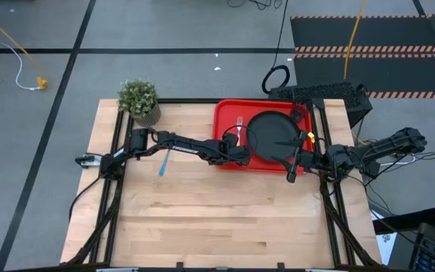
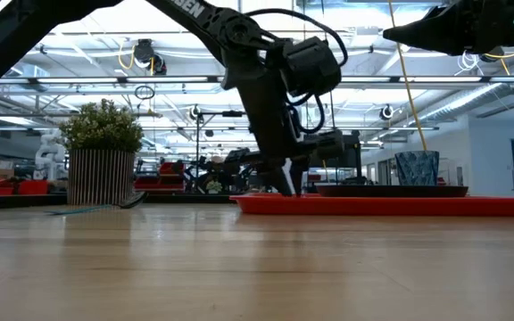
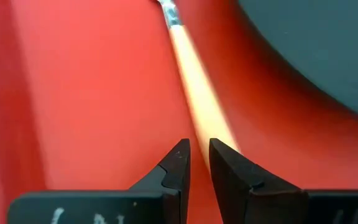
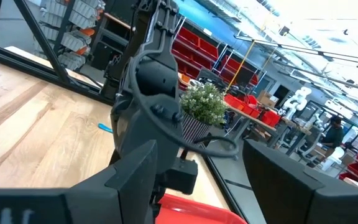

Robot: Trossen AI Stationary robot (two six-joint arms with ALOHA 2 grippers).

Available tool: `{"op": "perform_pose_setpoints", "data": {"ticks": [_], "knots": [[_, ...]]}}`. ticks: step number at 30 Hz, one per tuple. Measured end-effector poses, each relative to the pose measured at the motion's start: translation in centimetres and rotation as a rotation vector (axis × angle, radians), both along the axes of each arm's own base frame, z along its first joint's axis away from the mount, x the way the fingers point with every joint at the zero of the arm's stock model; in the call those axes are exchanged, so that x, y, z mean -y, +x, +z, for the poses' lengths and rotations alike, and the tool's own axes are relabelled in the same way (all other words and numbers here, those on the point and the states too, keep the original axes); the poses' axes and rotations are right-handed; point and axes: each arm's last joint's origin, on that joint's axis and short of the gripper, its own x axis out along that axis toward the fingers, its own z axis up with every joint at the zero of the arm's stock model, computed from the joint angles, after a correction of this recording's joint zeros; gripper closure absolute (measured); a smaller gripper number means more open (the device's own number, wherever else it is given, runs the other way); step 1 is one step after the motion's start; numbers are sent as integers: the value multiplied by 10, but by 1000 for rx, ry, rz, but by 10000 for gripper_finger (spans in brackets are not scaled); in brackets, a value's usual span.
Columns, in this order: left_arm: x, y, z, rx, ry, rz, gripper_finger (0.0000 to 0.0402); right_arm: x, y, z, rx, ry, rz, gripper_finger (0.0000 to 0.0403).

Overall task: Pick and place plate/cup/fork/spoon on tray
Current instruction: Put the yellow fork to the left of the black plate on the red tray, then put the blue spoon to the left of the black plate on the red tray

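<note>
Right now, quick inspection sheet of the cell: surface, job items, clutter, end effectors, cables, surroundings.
Surface: wooden table, open area bare.
Job items: tray at far right; plate on it; fork on the tray left of the plate; spoon on the wood left of the tray; cup at the tray's far right corner.
Clutter: potted plant at far left corner.
End effectors: left end effector low over the fork handle, fingers slightly apart; right end effector at the tray's near right edge, open, empty.
Cables: yellow cable on the floor.
Surroundings: shelving with red bins.
</note>
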Motion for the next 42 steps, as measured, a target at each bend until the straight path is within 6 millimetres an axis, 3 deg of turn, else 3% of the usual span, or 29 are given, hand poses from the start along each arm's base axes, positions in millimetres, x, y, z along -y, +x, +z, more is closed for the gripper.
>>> {"op": "perform_pose_setpoints", "data": {"ticks": [19, 24, 29, 34, 38, 42], "knots": [[-1, 2, -4, 8, 21, 11, 341, 0, 0, 0, -4, -2, 0, 172], [0, -4, 14, 1, 28, -3, 341, 0, 0, -2, -17, -9, 0, 172], [16, -19, 52, -43, 82, -50, 341, 0, 0, -2, -26, -14, 0, 172], [46, -51, 86, -142, 170, 6, 341, 0, 0, -4, -45, -17, 0, 172], [66, -81, 95, -236, 213, 137, 341, 0, 0, -5, -55, -14, 0, 172], [74, -101, 94, -371, 127, 225, 341, 0, 0, -5, -46, 20, 1, 172]]}}
